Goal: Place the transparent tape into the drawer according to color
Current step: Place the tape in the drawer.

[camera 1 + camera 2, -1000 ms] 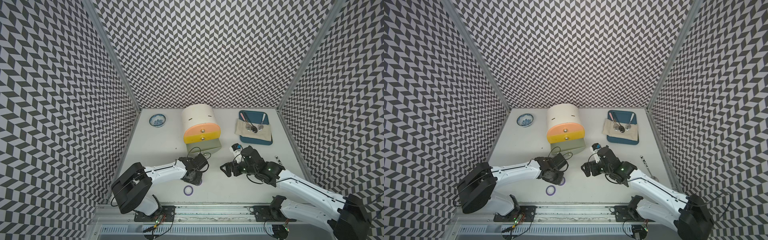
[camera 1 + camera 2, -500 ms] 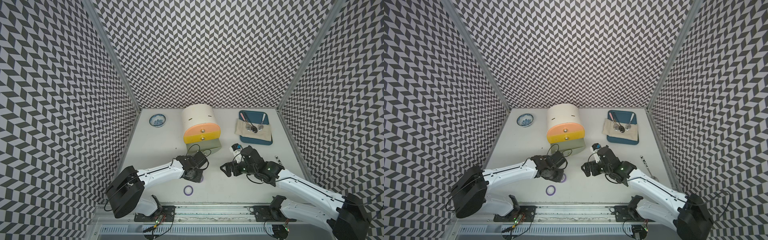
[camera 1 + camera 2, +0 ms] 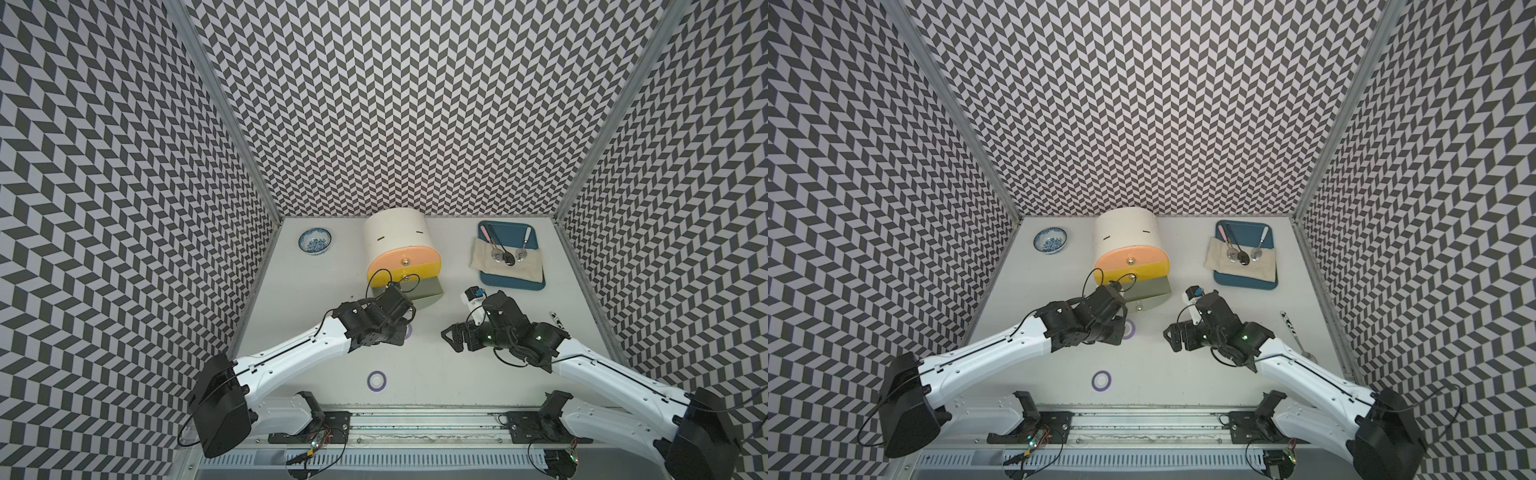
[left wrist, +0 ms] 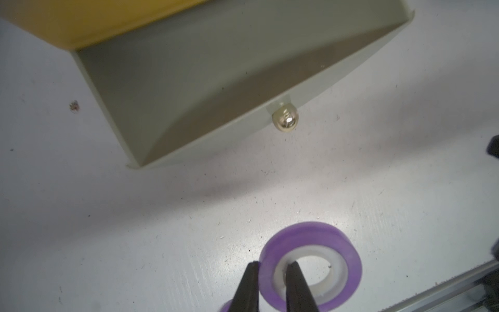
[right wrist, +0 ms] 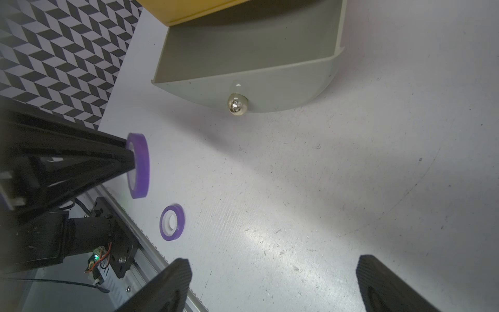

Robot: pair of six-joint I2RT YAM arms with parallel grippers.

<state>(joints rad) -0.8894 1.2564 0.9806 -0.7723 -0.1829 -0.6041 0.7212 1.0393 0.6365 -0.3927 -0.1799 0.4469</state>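
Carrying a purple ring to the open drawer is, as I judge, the step in hand. The left gripper [image 4: 271, 275] is clenched on the wall of the purple tape ring [image 4: 310, 267]. One finger [image 4: 248, 289] stands outside the ring and the other goes through its white core, so most of the ring lies to one side of the jaws, not between them. In the right wrist view the ring looks tilted against the table [image 5: 324, 189]; I think it is lifted, but I cannot be sure.

The grey-green drawer [image 4: 189, 81] is pulled out and looks empty. It lies ahead of the left jaws, its knob [image 4: 285, 121] on the nearer wall. The next move calls for raising the ring over that wall, clear of the knob, and letting go only above the drawer floor.

A second purple ring [image 5: 172, 222] lies flat on the table behind the left jaws, apart from them. The right gripper [image 5: 270, 283] has its jaws spread wide with nothing between them.
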